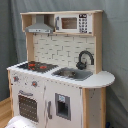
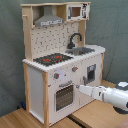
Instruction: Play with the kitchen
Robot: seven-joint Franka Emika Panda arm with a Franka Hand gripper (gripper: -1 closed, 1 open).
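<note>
So in the second exterior view my arm (image 2: 107, 94) comes in from the second exterior view's right, low down, and my gripper (image 2: 78, 87) is right at the front of the kitchen (image 2: 62, 60), its tip touching or just about touching the panel beside the oven door (image 2: 64, 96). Honestly I cannot tell whether my jaws are wide or closed, the tip just reads as one pale point. The first exterior view barely shows me at all, only a white rounded bit of my arm at the bottom edge under the oven door. The kitchen stands on a wooden floor (image 2: 90, 116) in front of a grey curtain (image 2: 112, 25) in both exterior views. Moving up from the oven there's a row of knobs (image 2: 56, 76), then the countertop with the black-red hob (image 2: 52, 59) and the sink (image 1: 73, 74) next to it. The first exterior view gives a better look into the sink and at the black faucet (image 1: 84, 59) behind it. Further back is the tiled backsplash (image 1: 57, 50), and on top sit the grey hood (image 1: 39, 26) and the small microwave (image 1: 73, 23) side by side.
</note>
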